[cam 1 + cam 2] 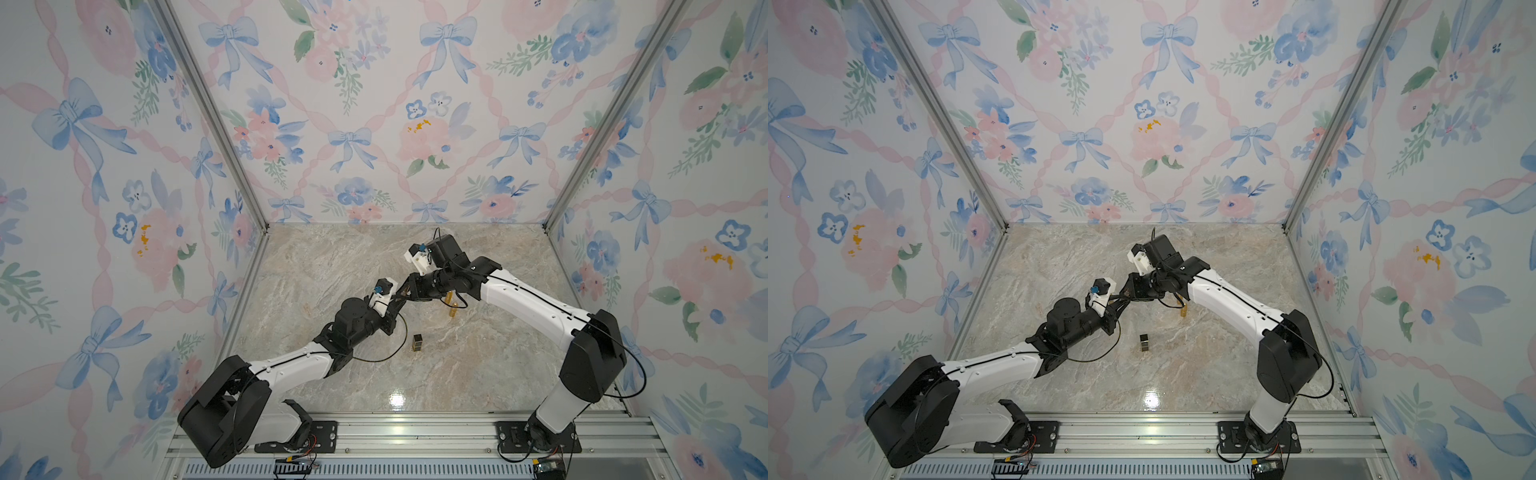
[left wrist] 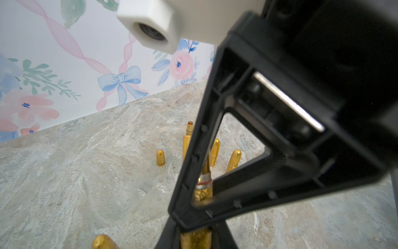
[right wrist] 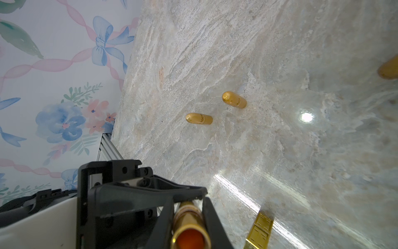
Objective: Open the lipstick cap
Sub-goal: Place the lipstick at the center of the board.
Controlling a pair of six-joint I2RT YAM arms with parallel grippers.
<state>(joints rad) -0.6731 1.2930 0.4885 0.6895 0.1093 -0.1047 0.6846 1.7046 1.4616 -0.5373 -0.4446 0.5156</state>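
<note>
Left wrist view: left gripper clamped on the glittery gold end of the lipstick. Right gripper was closed on its smooth end. Lipstick hung in the air, above and beyond the square gold case. Long axis ran straight from one grip to the other, banded seam between. Both arms equally near. Likely pull: apart along that axis.

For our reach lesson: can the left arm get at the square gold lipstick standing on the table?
Probably not yet: the way to the square lipstick looks free, but the left pincer is shut on a round gold lipstick.
</note>
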